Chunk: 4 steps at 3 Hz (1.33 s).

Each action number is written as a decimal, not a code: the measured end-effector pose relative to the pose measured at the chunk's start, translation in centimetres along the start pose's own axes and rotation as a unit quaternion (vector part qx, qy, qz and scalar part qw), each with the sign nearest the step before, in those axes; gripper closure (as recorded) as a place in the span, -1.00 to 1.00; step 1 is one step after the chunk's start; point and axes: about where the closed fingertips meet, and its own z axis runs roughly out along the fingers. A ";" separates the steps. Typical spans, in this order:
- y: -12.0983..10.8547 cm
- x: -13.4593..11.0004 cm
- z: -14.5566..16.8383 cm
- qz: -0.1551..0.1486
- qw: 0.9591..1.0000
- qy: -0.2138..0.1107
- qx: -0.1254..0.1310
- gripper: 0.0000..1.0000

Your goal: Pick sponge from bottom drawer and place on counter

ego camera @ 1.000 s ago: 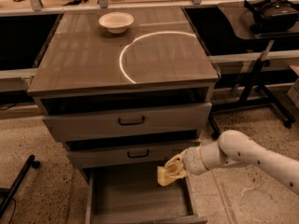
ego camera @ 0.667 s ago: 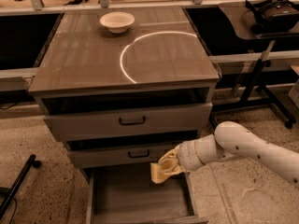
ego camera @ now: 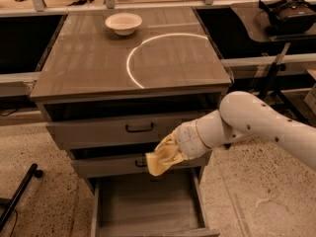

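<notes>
Cabinet surface (ego camera: 89,68): glossy wood grain, with a white arc (ego camera: 129,63) curving across its right half. White arm (ego camera: 256,122) reached in from the right, below the front edge. Bottom drawer (ego camera: 148,206) stood pulled open. Cream bowl (ego camera: 123,22) sat near the back edge, left of centre. Pincer (ego camera: 170,148) hung before the middle drawer (ego camera: 108,166), below the surface's front edge, clamped on the sponge (ego camera: 158,160). Sponge was held aloft over the open drawer, bent, not on the surface.

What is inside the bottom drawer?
In the bottom drawer only a bare floor shows. The gripper holds the sponge above its back edge, hiding that strip.
</notes>
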 end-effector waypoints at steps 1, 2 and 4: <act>0.0 0.0 0.0 0.000 1.000 0.000 0.000 1.00; -2.2 -2.0 -3.6 0.007 1.000 0.007 0.028 1.00; -10.0 -5.0 -14.6 0.044 0.992 0.018 0.115 1.00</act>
